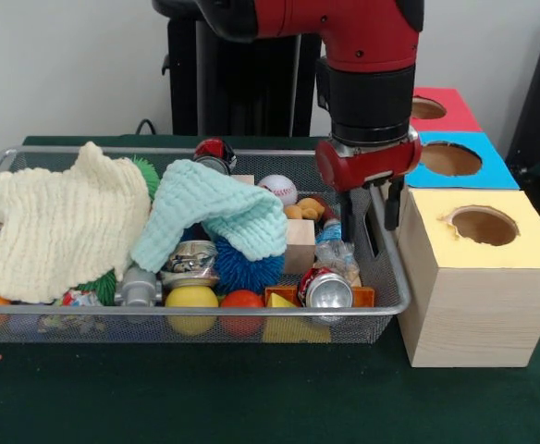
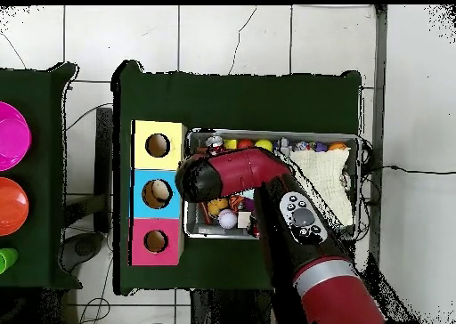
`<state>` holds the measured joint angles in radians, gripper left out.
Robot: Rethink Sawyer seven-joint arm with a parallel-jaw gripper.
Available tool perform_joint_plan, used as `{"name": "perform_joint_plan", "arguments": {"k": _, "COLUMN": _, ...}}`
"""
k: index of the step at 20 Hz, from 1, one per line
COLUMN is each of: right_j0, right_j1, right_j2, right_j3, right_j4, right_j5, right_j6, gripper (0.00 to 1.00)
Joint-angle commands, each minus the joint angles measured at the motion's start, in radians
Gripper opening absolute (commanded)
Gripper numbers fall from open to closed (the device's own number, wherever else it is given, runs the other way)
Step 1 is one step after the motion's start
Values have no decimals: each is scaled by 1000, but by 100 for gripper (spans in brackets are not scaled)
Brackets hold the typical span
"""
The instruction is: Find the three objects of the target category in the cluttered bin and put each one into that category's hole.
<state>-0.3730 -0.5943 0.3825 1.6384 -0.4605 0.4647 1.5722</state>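
The step in hand looks like a pick: the gripper [image 1: 370, 217] hangs low at the right end of the bin [image 1: 205, 313], right of centre in the front view, beside the row of boxes. Its fingers [image 1: 345, 222] stand apart, with nothing visibly held between them.

The likeliest target is a crumpled piece [image 1: 337, 252] with silvery wrinkles and a blue patch, just below and a little left of the fingers, lying on the clutter behind a can [image 1: 328, 289]. Whether the left finger touches it cannot be told; it appears to be just above or beside it. A second wrinkled piece [image 1: 191, 257] sits mid-bin under the edge of the mint cloth [image 1: 219, 215]. A third may be the small printed scrap [image 1: 80, 298] at the lower left under the cream cloth [image 1: 62, 222], though that is too small to be sure.

The next move, by my judgement, calls for shifting slightly left and lower to straddle the crumpled piece, closing, then lifting clear of the rim and carrying it to the hole [image 1: 450, 158] in the blue box [image 1: 497, 171], upper right. In the overhead view the arm [image 2: 267, 187] hides that end of the bin; the blue box hole [image 2: 158, 193] sits at centre left and seems to hold something pale already.
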Motion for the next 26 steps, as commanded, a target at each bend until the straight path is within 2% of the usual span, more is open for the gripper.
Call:
{"name": "perform_joint_plan", "arguments": {"k": 1, "right_j0": 40, "right_j1": 57, "right_j2": -88, "right_j3": -67, "right_j4": -24, "right_j5": 145, "right_j6": 69, "gripper": 100}}
{"name": "perform_joint_plan", "arguments": {"k": 14, "right_j0": 90, "right_j1": 83, "right_j2": -166, "right_j3": -91, "right_j4": -35, "right_j5": 155, "right_j6": 52, "gripper": 100}}
{"name": "perform_joint_plan", "arguments": {"k": 26, "right_j0": 95, "right_j1": 189, "right_j2": -182, "right_j3": -123, "right_j4": -27, "right_j5": 101, "right_j6": 44, "gripper": 100}}
